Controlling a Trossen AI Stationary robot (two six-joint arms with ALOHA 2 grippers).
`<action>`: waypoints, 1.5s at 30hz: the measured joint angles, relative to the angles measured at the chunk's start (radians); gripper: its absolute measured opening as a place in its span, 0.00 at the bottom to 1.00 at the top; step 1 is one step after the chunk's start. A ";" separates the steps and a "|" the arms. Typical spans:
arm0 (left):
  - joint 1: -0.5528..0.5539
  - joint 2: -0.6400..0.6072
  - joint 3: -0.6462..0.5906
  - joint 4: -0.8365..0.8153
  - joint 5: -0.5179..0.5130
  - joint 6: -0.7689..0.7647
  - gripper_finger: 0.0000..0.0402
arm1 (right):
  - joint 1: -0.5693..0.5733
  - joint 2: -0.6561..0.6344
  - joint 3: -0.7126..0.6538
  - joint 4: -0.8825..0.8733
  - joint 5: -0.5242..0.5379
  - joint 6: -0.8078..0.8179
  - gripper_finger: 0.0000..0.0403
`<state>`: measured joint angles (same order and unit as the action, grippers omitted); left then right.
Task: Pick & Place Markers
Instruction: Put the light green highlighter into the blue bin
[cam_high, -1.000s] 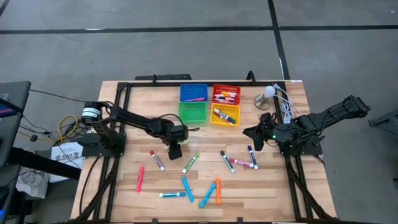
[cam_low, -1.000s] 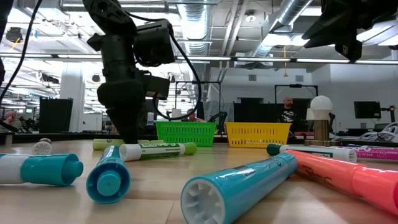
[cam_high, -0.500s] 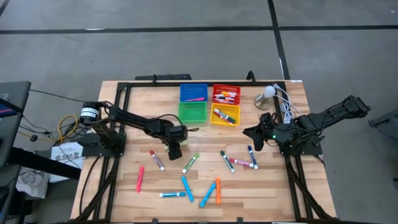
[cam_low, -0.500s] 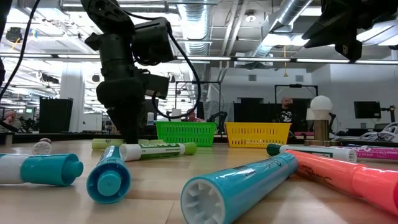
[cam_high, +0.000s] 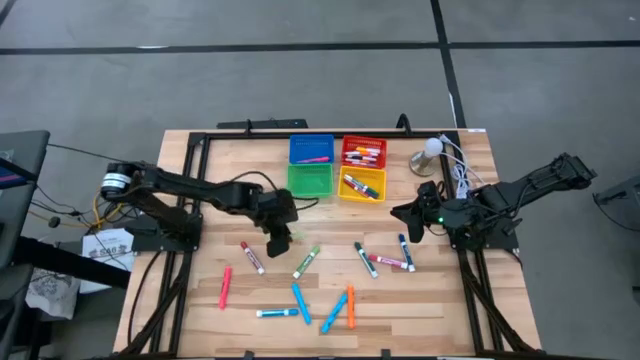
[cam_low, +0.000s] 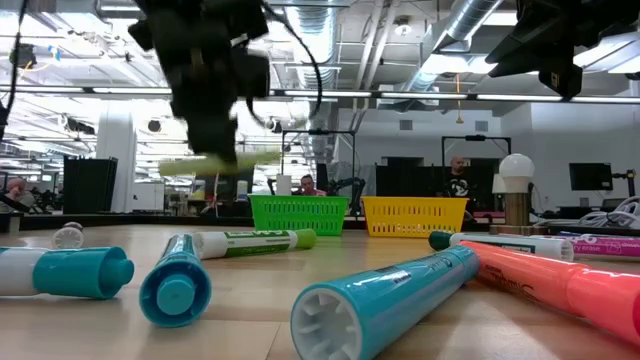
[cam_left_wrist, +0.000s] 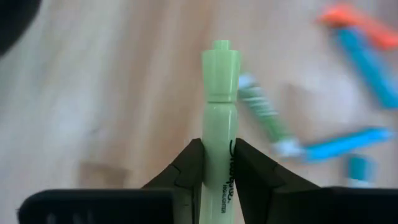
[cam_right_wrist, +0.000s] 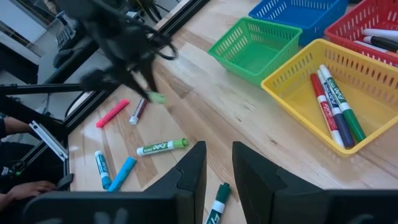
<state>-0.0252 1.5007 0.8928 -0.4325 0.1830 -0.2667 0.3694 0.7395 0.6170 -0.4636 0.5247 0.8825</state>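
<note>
My left gripper (cam_left_wrist: 216, 163) pinches a light-green highlighter (cam_left_wrist: 219, 112), lifted off the desk (cam_high: 200, 310) near its middle; lower barrel hidden between my fingers. Right gripper (cam_right_wrist: 216, 163) waits near the right edge, fingers nearly together, holding nothing.

We list two arms of matte black, built of slim links with rounded joint housings. The left arm (cam_high: 190, 188) carries a silver-and-black cylindrical motor at its base joint and a loose black cable along its forearm. The right arm (cam_high: 520, 190) shows a small green light near the wrist. Each tool ends in two dark wedge-shaped fingers (cam_right_wrist: 186, 180).
</note>
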 joint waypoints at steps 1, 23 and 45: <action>0.002 -0.025 0.000 0.005 0.043 0.000 0.16 | 0.000 0.000 0.000 0.000 0.000 0.000 0.17; 0.030 -0.160 0.003 0.337 0.399 -0.031 0.17 | 0.000 0.000 0.000 0.000 0.000 0.000 0.17; 0.415 -0.057 0.152 0.279 -0.112 0.478 0.17 | 0.000 0.000 0.000 -0.022 0.000 0.002 0.17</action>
<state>0.3898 1.4442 1.0451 -0.1535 0.0713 0.2109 0.3691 0.7391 0.6167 -0.4860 0.5246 0.8846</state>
